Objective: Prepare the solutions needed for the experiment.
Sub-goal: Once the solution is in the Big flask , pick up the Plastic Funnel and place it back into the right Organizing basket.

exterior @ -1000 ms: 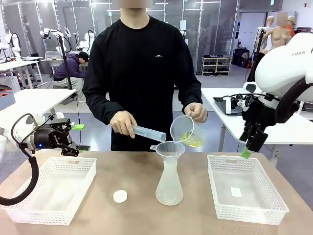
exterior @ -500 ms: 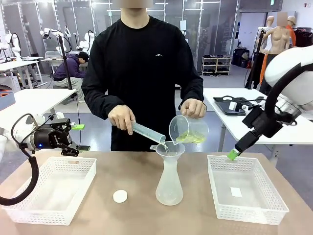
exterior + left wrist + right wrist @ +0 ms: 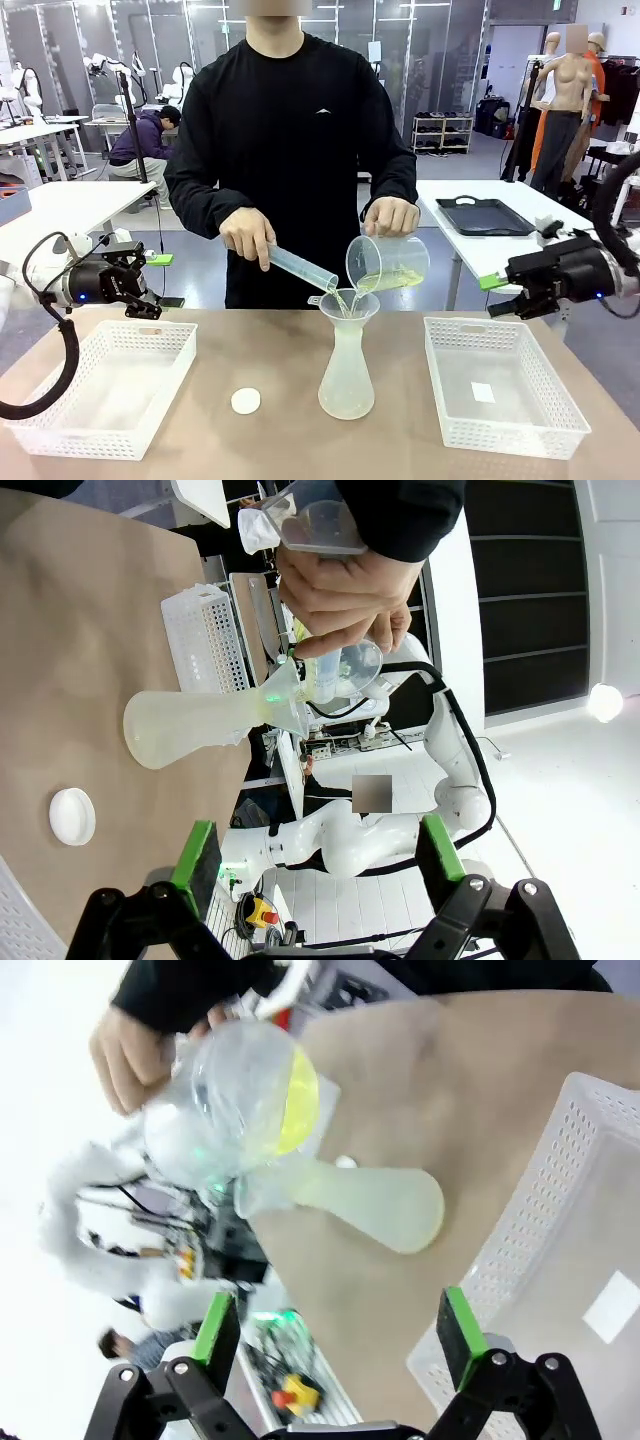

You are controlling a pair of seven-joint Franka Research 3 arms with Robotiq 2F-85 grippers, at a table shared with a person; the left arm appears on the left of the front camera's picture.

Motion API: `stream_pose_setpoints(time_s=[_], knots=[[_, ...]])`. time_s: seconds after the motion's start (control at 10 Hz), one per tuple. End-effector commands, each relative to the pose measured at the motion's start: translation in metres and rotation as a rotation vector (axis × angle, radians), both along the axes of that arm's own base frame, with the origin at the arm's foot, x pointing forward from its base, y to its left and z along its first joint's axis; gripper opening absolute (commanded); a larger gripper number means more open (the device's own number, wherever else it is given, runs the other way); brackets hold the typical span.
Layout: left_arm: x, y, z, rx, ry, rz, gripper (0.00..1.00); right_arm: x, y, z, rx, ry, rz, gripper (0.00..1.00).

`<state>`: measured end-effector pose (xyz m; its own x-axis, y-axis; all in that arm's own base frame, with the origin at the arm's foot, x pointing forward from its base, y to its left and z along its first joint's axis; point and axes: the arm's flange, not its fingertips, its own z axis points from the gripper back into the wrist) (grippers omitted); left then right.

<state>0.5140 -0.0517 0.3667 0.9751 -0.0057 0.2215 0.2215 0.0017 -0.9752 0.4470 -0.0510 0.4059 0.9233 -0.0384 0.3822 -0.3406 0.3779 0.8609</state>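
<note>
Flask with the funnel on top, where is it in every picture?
Front view: the flask stands upright in the middle, low in the picture.
Left wrist view: the flask looks turned sideways, left of the middle.
Right wrist view: the flask looks turned sideways, near the middle.
Shared landmark: the tipped beaker, held right at the flask's top.

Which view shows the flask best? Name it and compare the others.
Front view: the flask stands whole, upright and sharp. The left wrist view shows it whole but sideways; the right wrist view, sideways and blurred.
</note>
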Motion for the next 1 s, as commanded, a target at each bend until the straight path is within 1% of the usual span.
stream_pose_setpoints(time_s=[0.0, 0.1, 0.3, 0.5, 0.6, 0.7, 0.8, 0.9], knots=[[0.000, -0.001, 0.002, 0.003, 0.002, 0.001, 1.00, -0.003, 0.000, -0.012, 0.108, 0.052, -0.030, 1.00], [0.000, -0.001, 0.002, 0.003, 0.002, 0.001, 1.00, -0.003, 0.000, -0.015, 0.145, 0.108, -0.050, 1.00], [0.000, -0.001, 0.002, 0.003, 0.002, 0.001, 1.00, 0.001, 0.007, -0.026, 0.210, 0.143, -0.074, 1.00], [0.000, -0.001, 0.002, 0.003, 0.002, 0.001, 1.00, 0.004, 0.014, -0.038, 0.238, 0.167, -0.073, 1.00], [0.000, -0.001, 0.002, 0.003, 0.002, 0.001, 1.00, 0.005, 0.016, -0.042, 0.248, 0.176, -0.078, 1.00], [0.000, -0.001, 0.002, 0.003, 0.002, 0.001, 1.00, 0.008, 0.019, -0.045, 0.254, 0.168, -0.072, 1.00], [0.000, -0.001, 0.002, 0.003, 0.002, 0.001, 1.00, 0.002, 0.015, -0.043, 0.217, 0.147, -0.062, 1.00], [0.000, -0.001, 0.002, 0.003, 0.002, 0.001, 1.00, 0.002, 0.015, -0.043, 0.217, 0.147, -0.062, 1.00]])
